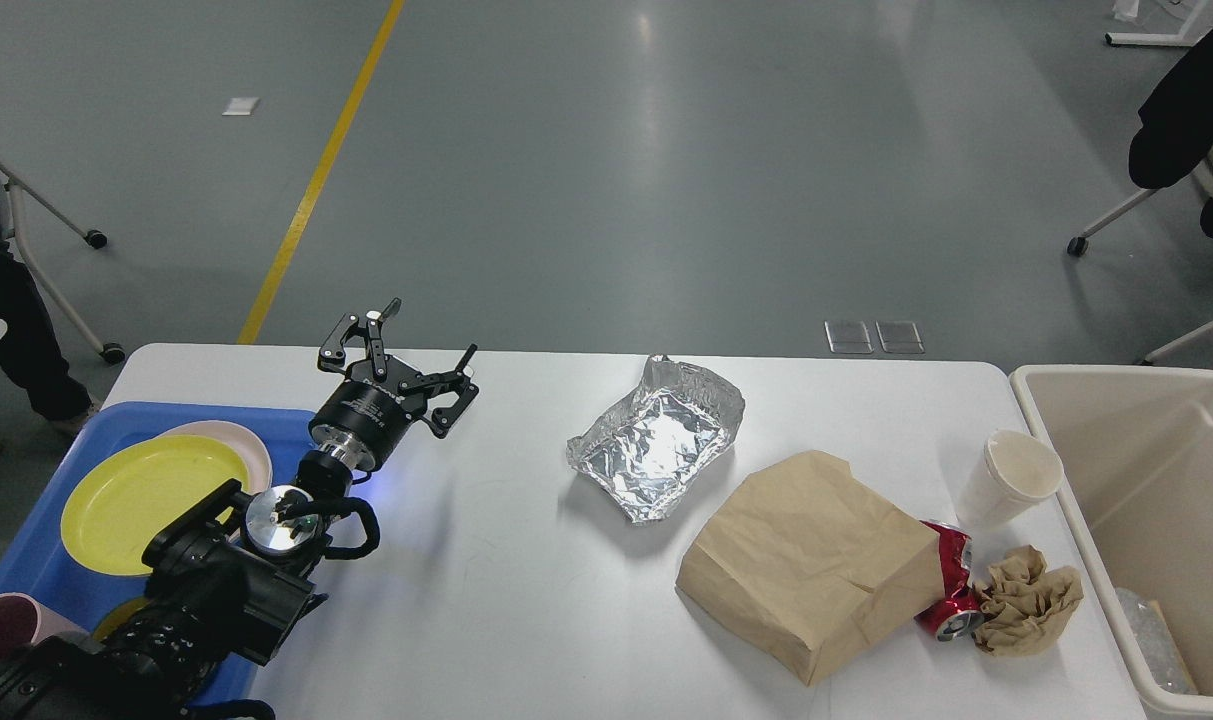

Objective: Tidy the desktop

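My left tool (413, 345) hung with fingers spread, holding nothing, above the white bench (486, 600) near its far edge. The foil tray (656, 440) lay to its right, the blue tray (36, 570) just beside it on the left.

Black left arm (216, 590); silver joint disc, looped cable (blue glow), skeletal black jaws
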